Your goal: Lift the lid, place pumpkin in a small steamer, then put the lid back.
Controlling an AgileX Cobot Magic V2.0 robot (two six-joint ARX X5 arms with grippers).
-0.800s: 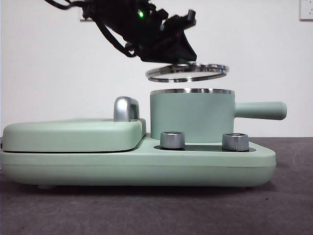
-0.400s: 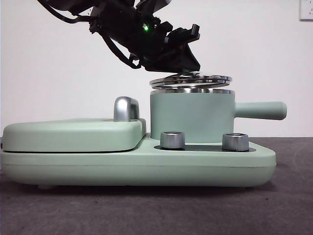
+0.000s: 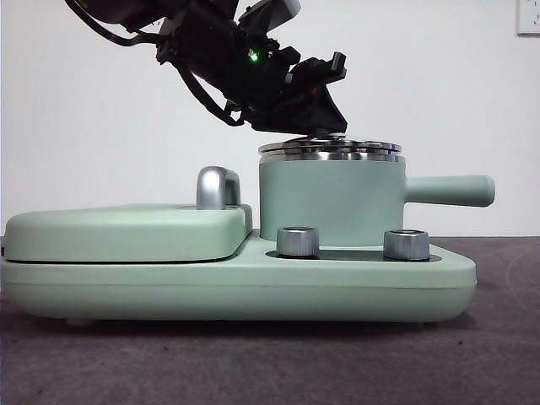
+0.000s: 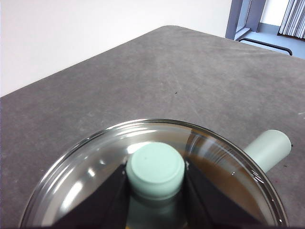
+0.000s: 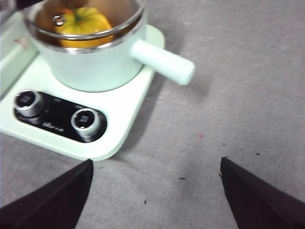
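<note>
We see the left tool [image 4: 155, 191] closed on the mint knob [image 4: 155, 170] of the lid [image 3: 331, 148], which hovers level just above the steel rim of the small steamer [image 3: 329, 202]. The steamer stands at the right of the cooker base [image 3: 236, 287], its handle [image 3: 447, 190] pointing right. Through the glass, the pumpkin [image 5: 82, 25] lies inside the steamer. Our right tool [image 5: 155, 191] hangs spread wide over the bench [image 5: 228, 95], holding nothing.
</note>
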